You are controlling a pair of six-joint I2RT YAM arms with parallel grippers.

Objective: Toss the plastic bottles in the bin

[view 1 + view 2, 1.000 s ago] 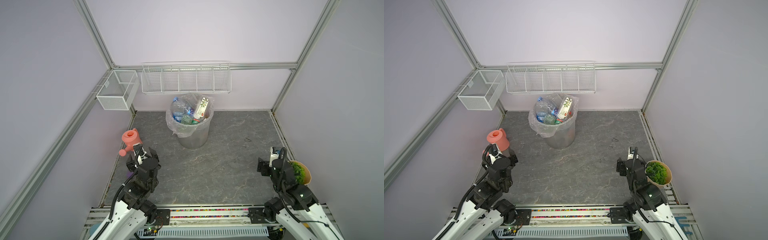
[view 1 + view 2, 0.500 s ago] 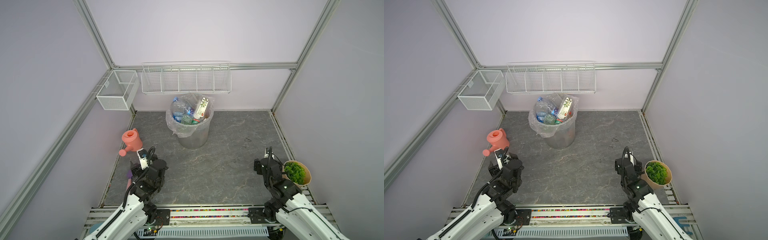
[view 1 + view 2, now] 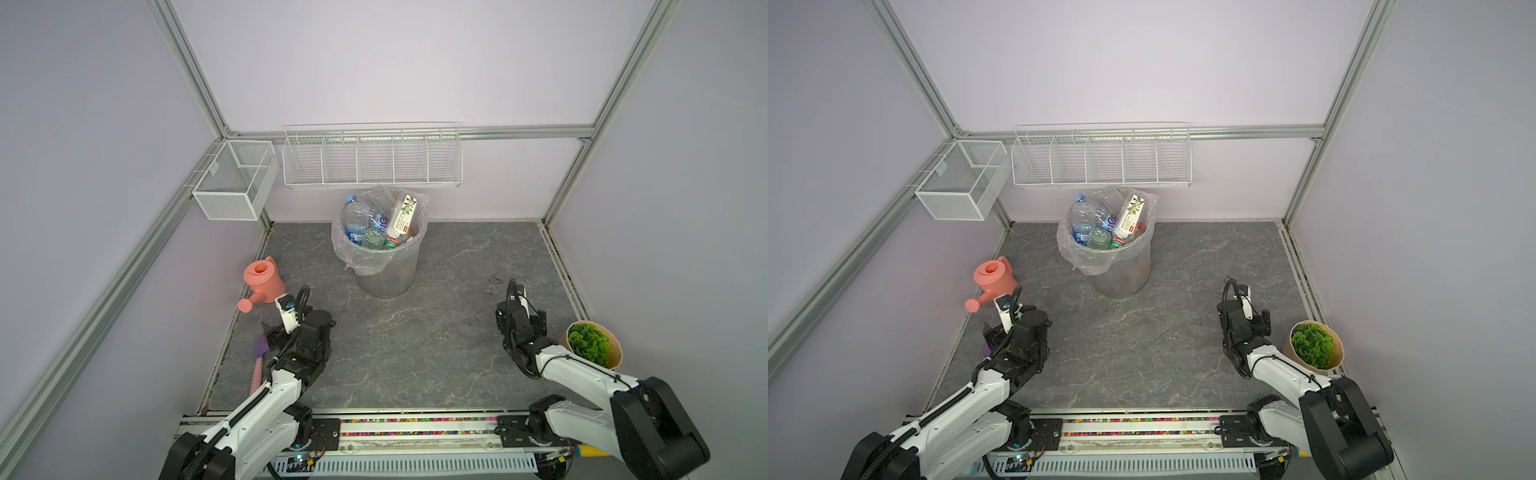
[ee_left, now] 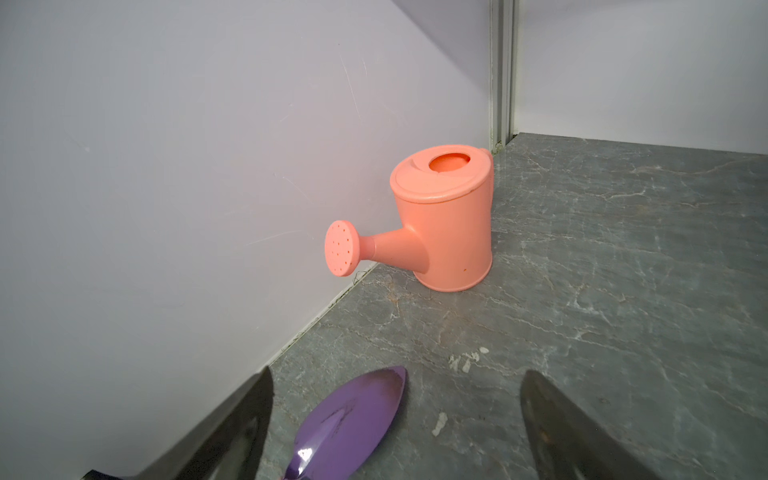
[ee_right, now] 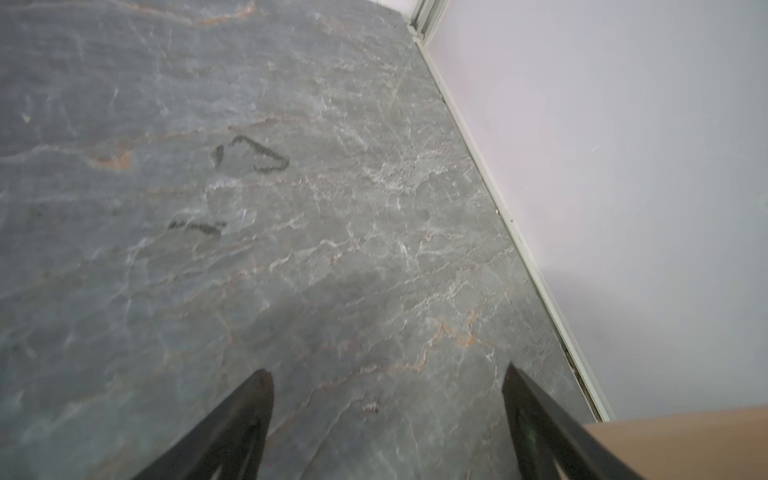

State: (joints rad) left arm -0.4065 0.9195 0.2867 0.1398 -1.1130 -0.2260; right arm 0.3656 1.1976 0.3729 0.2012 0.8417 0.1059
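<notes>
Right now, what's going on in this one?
The plastic bottles lie piled in the bin at the back; none shows elsewhere. Near the front, the left gripper and right gripper are open and hold nothing. A purple trowel lies beneath the left one.

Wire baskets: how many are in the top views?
2. The small basket hangs on the left wall; the long basket hangs on the back wall, above the bin.

I see the bin [image 3: 386, 278] upright near the far edge of the bench [image 3: 457, 332], bag-lined, heaped with plastic bottles [image 3: 356, 233], mostly clear, blue-labelled.
</notes>
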